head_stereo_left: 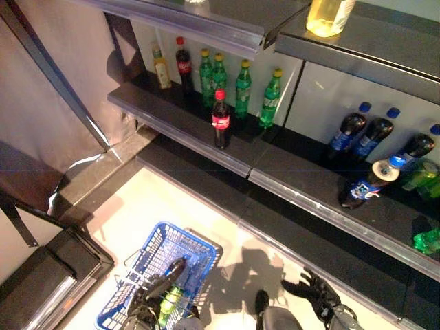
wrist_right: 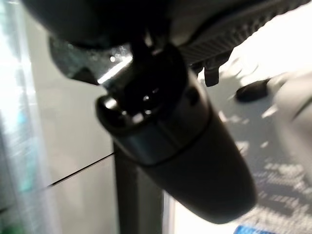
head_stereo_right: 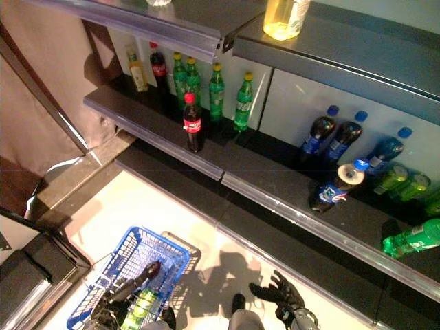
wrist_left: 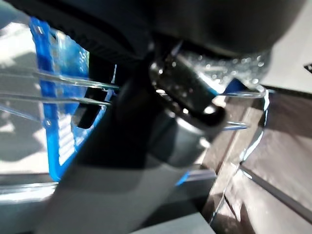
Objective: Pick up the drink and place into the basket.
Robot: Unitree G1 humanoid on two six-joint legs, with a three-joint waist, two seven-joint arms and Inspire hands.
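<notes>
From the head camera I saw the left hand (head_stereo_left: 155, 292) holding the blue basket (head_stereo_left: 199, 251) by its wire handles above the floor, with a green bottle (head_stereo_left: 168, 300) lying just beside and partly under its fingers. The dark fingers were closed round the handles, and the left wrist view was filled by the hand's own bulk with only blue mesh and wire handles showing past it. The right hand (head_stereo_left: 317, 292) hung over the pale floor (head_stereo_left: 151, 206), well apart from the basket, its fingers spread and holding nothing. In front of me stood the shelf (head_stereo_left: 206, 141): a red-capped cola (head_stereo_left: 221, 119) stood upright near its front edge, and behind it was a row of green bottles (head_stereo_left: 242, 88) with yellow caps, another cola and a small yellowish bottle at the left end. To the right, on the next shelf section (head_stereo_right: 289, 196), dark bottles (head_stereo_right: 318, 130) with blue caps stood upright near the back, one more dark bottle (head_stereo_right: 335, 188) stood near the front, and a green bottle stood upright at the far right with green cans behind it. A yellow jug (head_stereo_left: 328, 15) sat on the top shelf above.
</notes>
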